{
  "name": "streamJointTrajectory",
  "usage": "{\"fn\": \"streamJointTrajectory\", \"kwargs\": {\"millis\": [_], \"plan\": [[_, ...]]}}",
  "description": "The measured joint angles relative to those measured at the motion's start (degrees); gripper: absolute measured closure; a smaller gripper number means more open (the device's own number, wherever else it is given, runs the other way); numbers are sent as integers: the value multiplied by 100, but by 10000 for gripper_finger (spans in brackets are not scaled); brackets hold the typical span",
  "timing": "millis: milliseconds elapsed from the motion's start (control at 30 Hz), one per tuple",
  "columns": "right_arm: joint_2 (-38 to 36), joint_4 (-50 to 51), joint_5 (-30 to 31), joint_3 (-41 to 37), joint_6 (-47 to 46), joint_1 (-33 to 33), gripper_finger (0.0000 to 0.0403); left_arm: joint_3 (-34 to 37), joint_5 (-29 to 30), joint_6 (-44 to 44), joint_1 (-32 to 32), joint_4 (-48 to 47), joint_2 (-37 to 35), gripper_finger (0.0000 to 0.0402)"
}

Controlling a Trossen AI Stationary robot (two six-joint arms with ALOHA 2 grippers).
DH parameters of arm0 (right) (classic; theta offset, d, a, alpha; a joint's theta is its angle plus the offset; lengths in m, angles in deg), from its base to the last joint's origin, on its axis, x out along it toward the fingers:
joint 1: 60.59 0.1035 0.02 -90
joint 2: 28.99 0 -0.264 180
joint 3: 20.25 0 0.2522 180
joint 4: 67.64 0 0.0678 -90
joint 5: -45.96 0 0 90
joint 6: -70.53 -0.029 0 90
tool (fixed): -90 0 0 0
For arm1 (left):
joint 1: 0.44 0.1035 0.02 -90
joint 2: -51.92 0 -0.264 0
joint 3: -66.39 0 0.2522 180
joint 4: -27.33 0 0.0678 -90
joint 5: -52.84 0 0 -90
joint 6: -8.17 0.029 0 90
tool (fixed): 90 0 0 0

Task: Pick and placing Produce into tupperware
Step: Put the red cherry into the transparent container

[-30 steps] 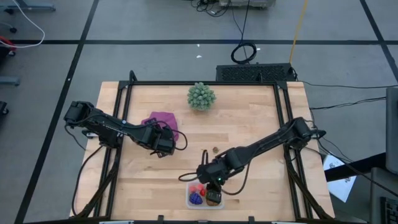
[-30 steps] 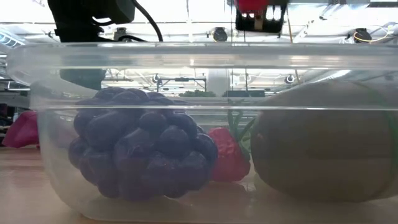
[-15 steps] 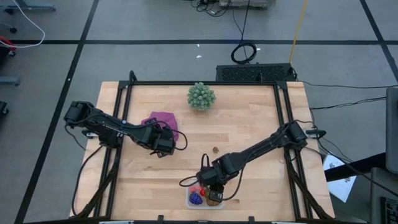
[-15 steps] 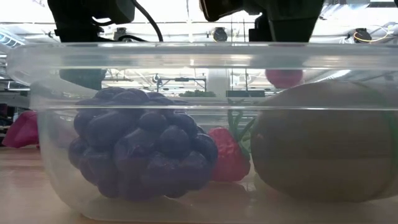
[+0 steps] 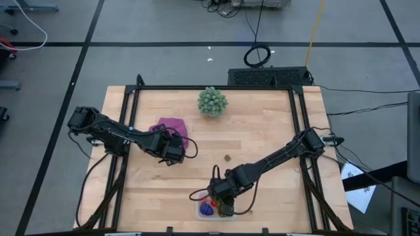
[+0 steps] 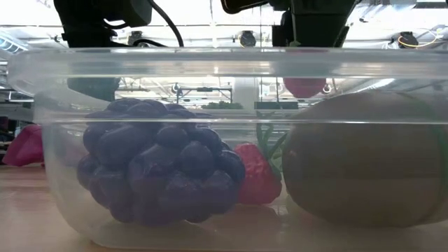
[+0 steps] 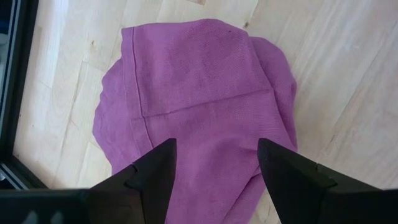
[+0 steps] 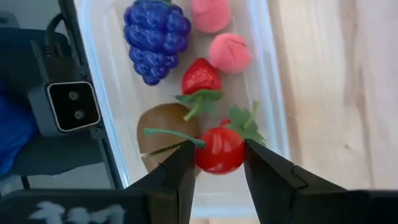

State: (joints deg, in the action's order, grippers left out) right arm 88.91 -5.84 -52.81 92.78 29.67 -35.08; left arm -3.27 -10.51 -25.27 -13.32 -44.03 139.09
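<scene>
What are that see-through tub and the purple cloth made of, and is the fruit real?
The tub looks like thin clear plastic: the fruit shows through its glossy walls. The purple cloth seems woven fabric, matte, with a stitched hem. The grapes and the red berry in the right gripper look like moulded plastic toys, smooth and evenly coloured.

Clear glossy plastic tub (image 6: 224, 77), matt woven cloth (image 7: 199, 93), wood table (image 5: 262, 137).

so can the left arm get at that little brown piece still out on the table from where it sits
Probably yes: the left gripper hovers open over the purple cloth, and bare tabletop lies between it and the small brown piece.
</scene>
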Motion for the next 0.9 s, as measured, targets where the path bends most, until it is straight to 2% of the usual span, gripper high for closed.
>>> {"fn": "streamJointTrajectory", "kwargs": {"millis": [233,900], "plan": [[0,-293,-41,-326,-218,53,285,0,4,-5,0,1,0,172],[0,-303,7,-328,-290,140,285,0,8,-25,0,7,0,172]]}}
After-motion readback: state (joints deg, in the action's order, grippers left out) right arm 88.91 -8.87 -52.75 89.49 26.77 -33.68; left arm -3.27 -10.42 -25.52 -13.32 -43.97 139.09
